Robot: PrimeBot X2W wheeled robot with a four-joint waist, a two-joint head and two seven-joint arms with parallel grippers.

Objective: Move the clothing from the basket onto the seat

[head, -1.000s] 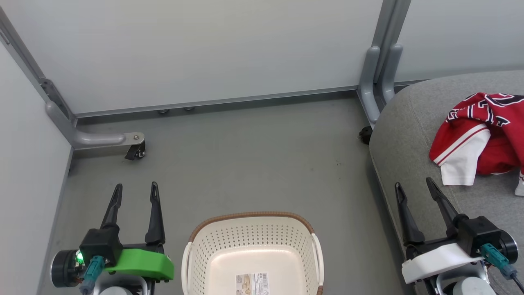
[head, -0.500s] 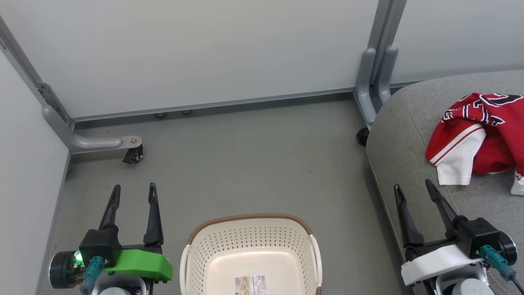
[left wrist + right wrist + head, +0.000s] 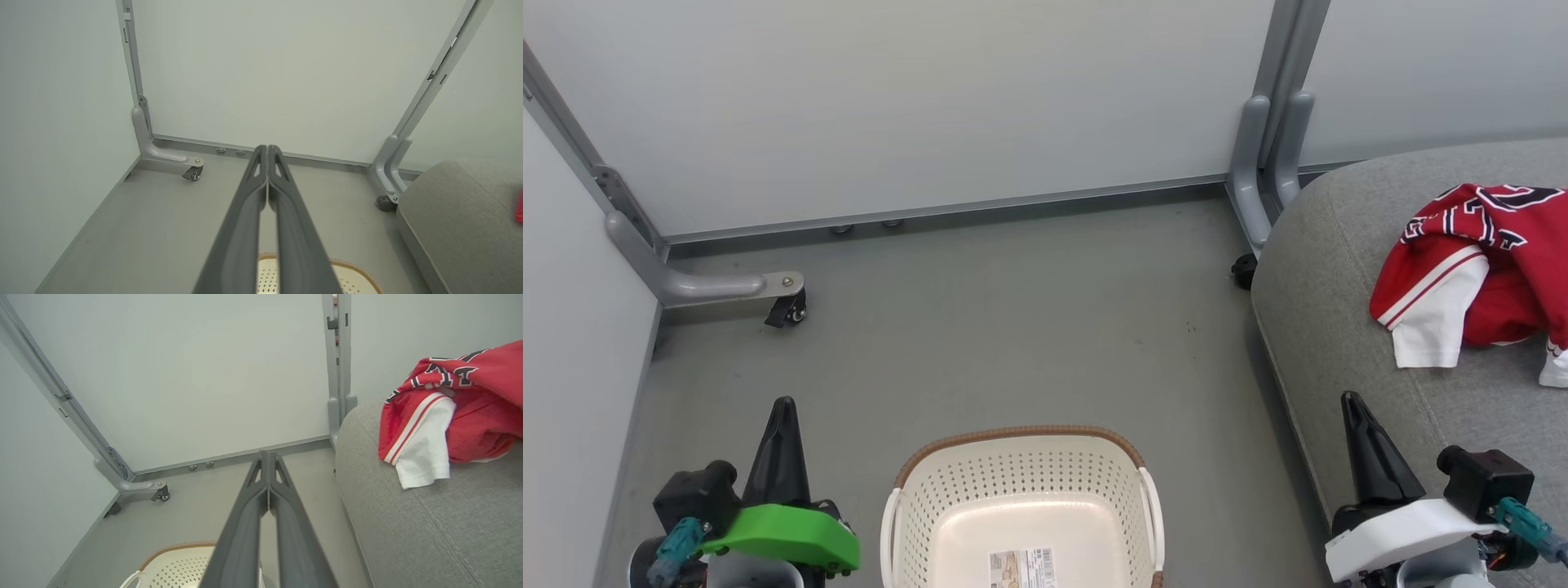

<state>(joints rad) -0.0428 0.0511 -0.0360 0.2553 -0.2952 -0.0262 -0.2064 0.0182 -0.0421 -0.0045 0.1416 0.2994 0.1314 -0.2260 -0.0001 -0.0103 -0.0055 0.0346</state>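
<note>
**Grippers Snap Shut on Nothing as Basket Stands Cleared**

Head view: the left gripper (image 3: 783, 406) and right gripper (image 3: 1352, 400), spread wide a second ago, now press their fingers together, holding nothing. The basket (image 3: 1021, 430) between them shows only a label (image 3: 1023, 567). The clothing (image 3: 1486, 269) lies on the seat (image 3: 1339, 343), far right.

Left wrist view: tips meet above the floor (image 3: 163, 212).

Right wrist view: the fingers are closed and the clothing lies well right, untouched. The task looks done.

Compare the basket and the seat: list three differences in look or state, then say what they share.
The basket is cream perforated plastic with a brown rim; the seat is grey fabric. The basket shows no clothing inside, just a label on its bottom; the seat carries the red clothing. The basket is much smaller than the seat. Both have rounded corners.
</note>
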